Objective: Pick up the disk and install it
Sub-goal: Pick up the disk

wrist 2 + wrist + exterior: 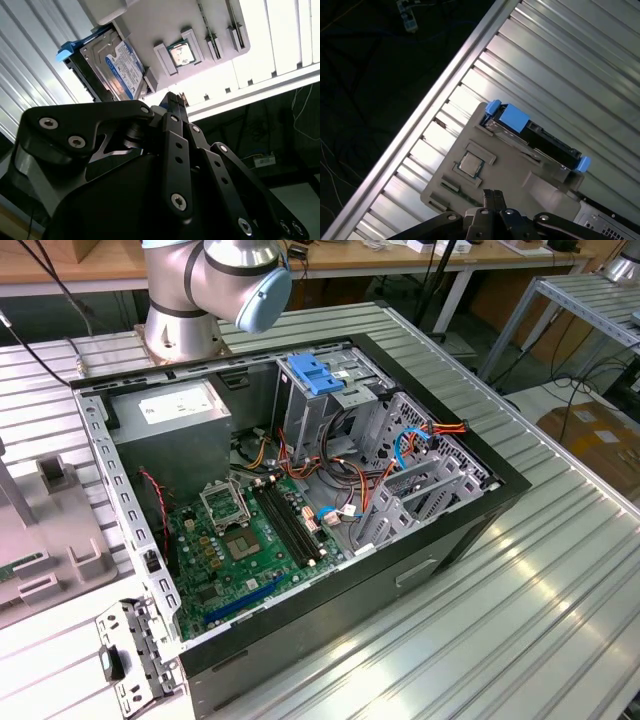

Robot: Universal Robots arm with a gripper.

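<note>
The disk stands on edge in a slot of a grey holder block on the ribbed metal table. It is silver with a white and blue label and blue side rails. In the first wrist view the disk shows edge-on with its blue rails, at the far side of the holder block. My gripper hovers above the holder, a short way from the disk, touching nothing. Its black fingertips are shut together with nothing between them, as the gripper also appears in the first wrist view.
A processor chip lies in a recess of the holder. In the exterior view an open computer case sits mid-table with a motherboard, grey power supply, cables and a drive bay with a blue latch. The arm's base stands behind it.
</note>
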